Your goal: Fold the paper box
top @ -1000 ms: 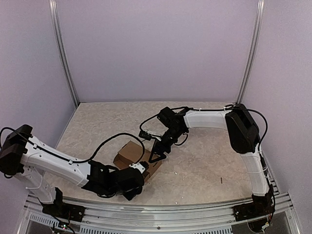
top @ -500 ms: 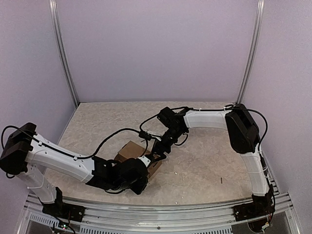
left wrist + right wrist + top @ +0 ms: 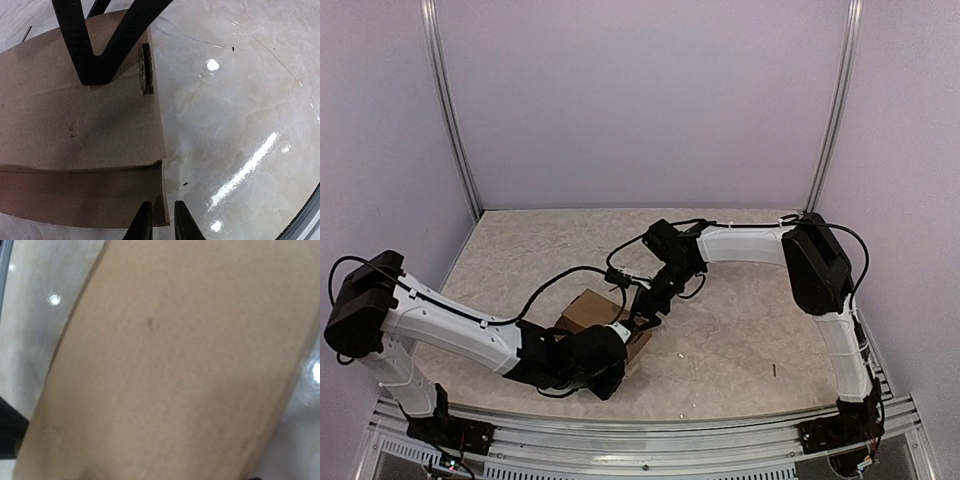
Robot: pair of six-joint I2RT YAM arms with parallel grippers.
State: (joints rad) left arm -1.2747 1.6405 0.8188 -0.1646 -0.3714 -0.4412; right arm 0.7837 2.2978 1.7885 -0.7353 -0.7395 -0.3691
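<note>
Fingertips of left gripper, barely parted, straddle paper box corner (grip unclear); right gripper, spread unclear, touches its top.

The paper box sits on the table, below centre in the top view. The right gripper comes in from the upper right and rests on top of the box. The left gripper lies at the box's lower right, straddling a corner of it.

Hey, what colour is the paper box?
The box is plain brown, no print; the left wrist view shows it best.
</note>
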